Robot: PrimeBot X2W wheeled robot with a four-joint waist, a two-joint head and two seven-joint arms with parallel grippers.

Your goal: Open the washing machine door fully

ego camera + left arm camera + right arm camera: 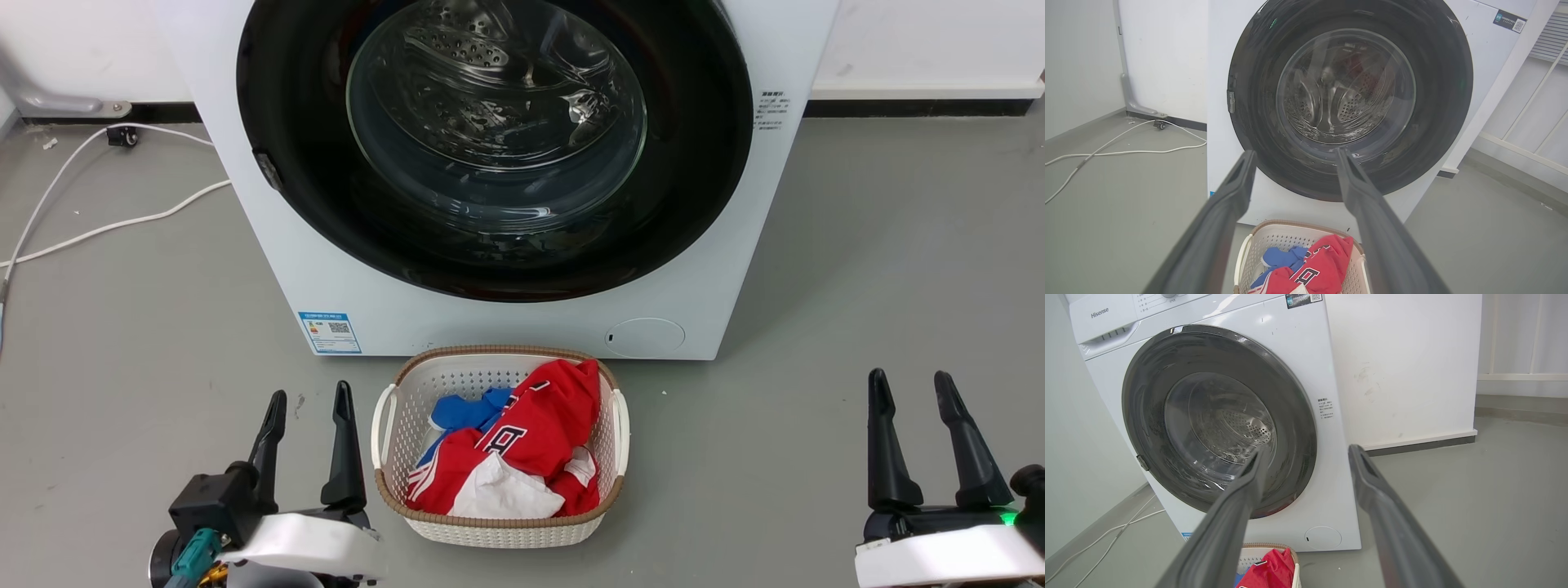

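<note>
Black glossy door [498,122], clear glass bowl at its centre: we find it shut, flush against the front of the white machine [424,318], with the steel drum [1359,106] seen through the glass. It has a small catch [268,170] on its left edge.

We list the left pincer [310,392] as open and empty, low at the left of the head view and well short of the door. The right pincer [909,376] is likewise open and empty, low at the right.

By view:
- The head view gives us the whole basket [384,425], white with a brown rim. It stands on the floor [898,245] just before the machine, between the pincers, and holds red, blue and white clothes [555,408].
- The right wrist view adds the machine's top, with its drawer [1102,322] and panel [1163,300].
- The left wrist view adds white rails [1541,83] at the right and a grey pipe [1122,81] down the wall at the left.

Room:
- The floor is grey and smooth, and a white cable [1147,152] trails left of the machine.
- The walls [1404,355] are white, with a dark skirting [914,107].

Writing:
- "Hisense" is printed on the drawer.
- A blue label [331,332] with a QR code sits at the front's lower left, its text too small for us to read.
- A small sticker [771,110] right of the door is unreadable.
- A dark QR tag [1302,299] sits at the front's upper right corner.
- The red shirt bears a large dark character edged in white, "B" or "8"; we cannot tell which.

A round white flap [645,336] sits at the front's lower right.
</note>
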